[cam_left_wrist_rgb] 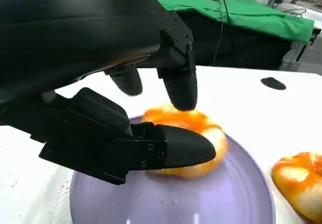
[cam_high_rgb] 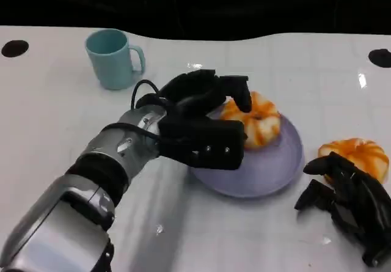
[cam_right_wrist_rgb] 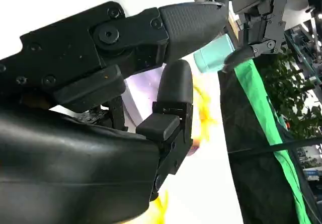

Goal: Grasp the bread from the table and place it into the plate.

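— Where's the bread?

— I see one orange-glazed bread [cam_high_rgb: 256, 122] lying in the lavender plate [cam_high_rgb: 269, 168]. My left hand [cam_high_rgb: 204, 122] hangs over it, fingers [cam_left_wrist_rgb: 178, 90] spread around it, gripping nothing.

— And the other side?

— A second bread [cam_high_rgb: 360, 156] sits on the white bench [cam_high_rgb: 55, 107], right of the plate. My right hand [cam_high_rgb: 348, 202] rests beside it, fingers apart, empty. A teal mug [cam_high_rgb: 113, 58] stands further back.

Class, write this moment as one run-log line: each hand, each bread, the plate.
left hand: around bread on plate, fingers apart | right hand: holds nothing, beside second bread on table | plate: one bread in it
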You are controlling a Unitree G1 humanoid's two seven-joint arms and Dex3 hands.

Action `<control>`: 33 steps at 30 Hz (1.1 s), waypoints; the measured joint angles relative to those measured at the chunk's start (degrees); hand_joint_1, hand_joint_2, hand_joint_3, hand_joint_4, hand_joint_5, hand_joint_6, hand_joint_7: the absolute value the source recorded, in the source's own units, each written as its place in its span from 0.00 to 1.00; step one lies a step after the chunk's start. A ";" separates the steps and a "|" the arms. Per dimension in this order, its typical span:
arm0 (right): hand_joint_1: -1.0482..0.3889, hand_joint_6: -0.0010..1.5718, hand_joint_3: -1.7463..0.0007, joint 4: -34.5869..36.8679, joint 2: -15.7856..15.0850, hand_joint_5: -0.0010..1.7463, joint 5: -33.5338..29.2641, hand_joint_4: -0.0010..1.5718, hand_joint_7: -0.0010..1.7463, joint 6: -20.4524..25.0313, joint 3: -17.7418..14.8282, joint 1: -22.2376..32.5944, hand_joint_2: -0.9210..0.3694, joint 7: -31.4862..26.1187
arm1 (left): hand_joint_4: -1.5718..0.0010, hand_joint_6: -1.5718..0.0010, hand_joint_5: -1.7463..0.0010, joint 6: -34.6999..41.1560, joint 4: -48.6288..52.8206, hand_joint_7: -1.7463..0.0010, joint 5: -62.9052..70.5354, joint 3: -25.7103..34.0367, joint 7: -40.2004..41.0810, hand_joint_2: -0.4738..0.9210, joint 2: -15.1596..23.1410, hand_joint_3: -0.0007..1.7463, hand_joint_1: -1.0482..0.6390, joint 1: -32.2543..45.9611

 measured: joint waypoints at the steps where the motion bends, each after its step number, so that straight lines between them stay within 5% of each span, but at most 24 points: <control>1: 0.35 0.38 0.88 -0.05 0.00 0.90 -0.05 0.42 0.73 0.00 0.04 0.02 0.00 -0.19 | 0.79 0.87 0.29 0.00 0.01 0.50 0.00 0.01 -0.20 1.00 0.09 0.29 0.11 0.00; 11: 0.35 0.39 0.89 -0.21 0.03 0.90 0.22 0.41 0.72 0.46 0.09 0.01 0.00 -0.31 | 0.83 0.77 0.27 -0.01 0.00 0.68 0.05 -0.02 -1.89 1.00 0.50 0.31 0.10 0.00; 22: 0.35 0.38 0.88 -0.49 0.10 0.90 0.18 0.41 0.73 0.71 0.17 0.07 0.00 -0.23 | 0.89 0.85 0.23 -5.97 -2.83 0.47 -5.39 5.11 0.24 1.00 1.28 0.25 0.19 2.79; 24: 0.35 0.38 0.87 -0.49 0.19 0.90 0.08 0.41 0.73 0.39 0.20 0.15 0.00 -0.33 | 0.90 0.86 0.24 -9.37 -4.75 0.45 -12.21 9.36 -2.45 1.00 1.09 0.25 0.19 5.77; 27: 0.35 0.38 0.88 -0.48 0.16 0.90 0.09 0.41 0.73 0.24 0.13 0.20 0.00 -0.34 | 0.82 0.83 0.31 -10.62 -7.85 0.57 -20.50 14.02 -8.83 1.00 0.83 0.21 0.22 9.46; 33: 0.35 0.39 0.88 -0.46 0.05 0.90 0.20 0.42 0.73 0.65 -0.02 0.20 0.00 -0.09 | 0.69 0.71 0.36 -3.10 -19.48 0.68 -38.60 21.91 -24.21 1.00 -0.76 0.20 0.27 17.96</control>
